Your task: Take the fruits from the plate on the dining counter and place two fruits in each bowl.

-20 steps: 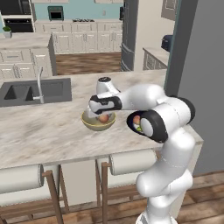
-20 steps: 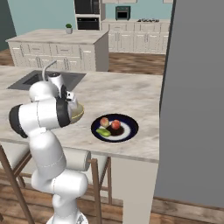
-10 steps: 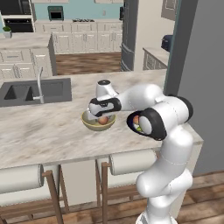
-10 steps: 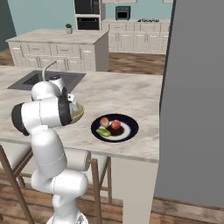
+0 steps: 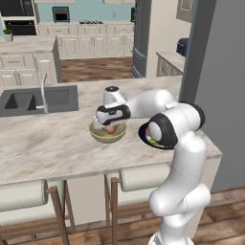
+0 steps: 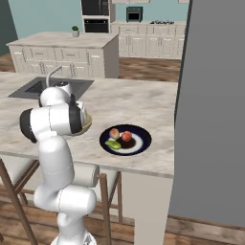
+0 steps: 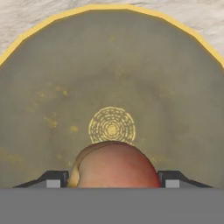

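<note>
Gripper poised inside the tan-yellow bowl, its two dark fingertips flanking a reddish-orange fruit on either side. Jaws stand partly open with the fruit between them; whether they press on it cannot be told. In the left base view the same fruit sits low in the bowl under the white hand. Bowl rests on the dining counter, toward its front edge, between the sink and the plate. Olive inside of the bowl shows a pale ring pattern at its centre, just beyond the fruit. Plate lies nearer the counter's right end, close to the front edge. On it: two reddish-orange fruits, touching or nearly so, and one green oblong fruit just in front of them.
</note>
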